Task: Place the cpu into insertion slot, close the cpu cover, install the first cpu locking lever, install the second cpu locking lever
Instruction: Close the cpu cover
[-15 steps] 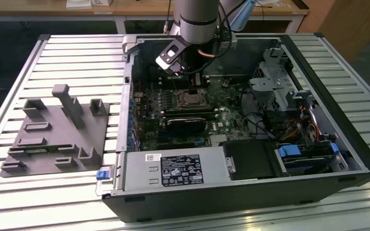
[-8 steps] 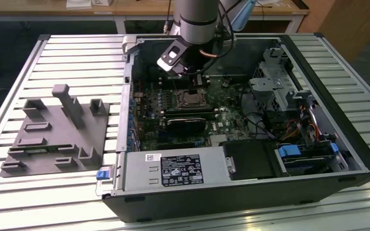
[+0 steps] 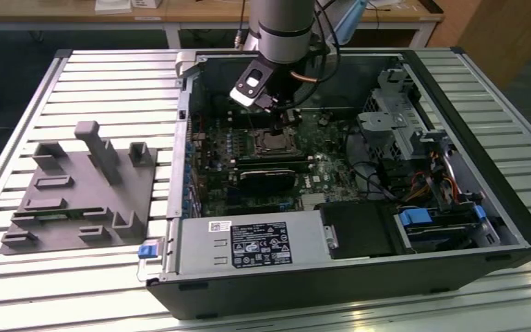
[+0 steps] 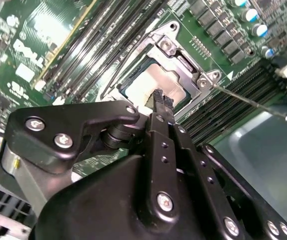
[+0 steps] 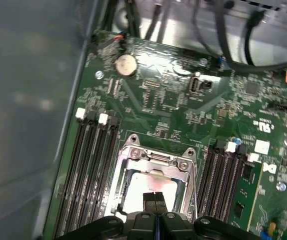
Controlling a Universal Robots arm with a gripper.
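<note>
The cpu [image 4: 144,85] lies in the insertion slot [image 3: 270,142] on the green board, its pale face showing through the window of the cpu cover [image 4: 176,55], which lies flat over it. In both wrist views my gripper [image 4: 162,99] is shut with nothing between its black fingertips, which hover just over one edge of the cpu [image 5: 142,181]. The cover's silvery frame [image 5: 153,161] surrounds the chip. A thin metal locking lever [image 4: 248,102] sticks out sideways from one corner of the socket. In the exterior view the gripper [image 3: 284,116] hangs just behind the socket.
Black memory slots [image 5: 91,165] flank the socket on both sides. The open computer case [image 3: 514,228] stands on a slatted table, with a labelled power-supply box [image 3: 247,245] at its front, drive cages and cables at the exterior view's right, and a grey fixture [image 3: 81,187] at the exterior view's left.
</note>
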